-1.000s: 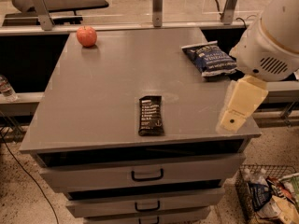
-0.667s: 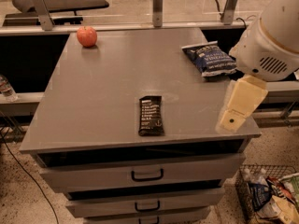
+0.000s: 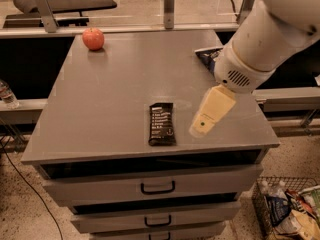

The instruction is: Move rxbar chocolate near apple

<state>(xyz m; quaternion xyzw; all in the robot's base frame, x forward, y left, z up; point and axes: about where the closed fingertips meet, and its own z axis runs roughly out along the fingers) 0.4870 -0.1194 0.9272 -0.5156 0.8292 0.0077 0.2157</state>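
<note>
The rxbar chocolate [image 3: 161, 123], a flat black wrapper with white lettering, lies lengthwise near the front edge of the grey cabinet top [image 3: 115, 99]. The red-orange apple [image 3: 93, 38] sits at the far left corner, well apart from the bar. My gripper [image 3: 202, 124], cream-coloured on a white arm, hangs just right of the bar, well above the surface and not touching it. It holds nothing that I can see.
A dark blue chip bag [image 3: 206, 55] lies at the far right, mostly hidden behind my arm. Drawers [image 3: 157, 187] run below the top. A wire basket of packages [image 3: 287, 209] stands on the floor at the right, and a water bottle [image 3: 6, 94] at the left.
My arm has swung left and forward, bringing the gripper from the right edge of the top to just beside the bar. It now covers most of the chip bag. Bar and apple have not moved.
</note>
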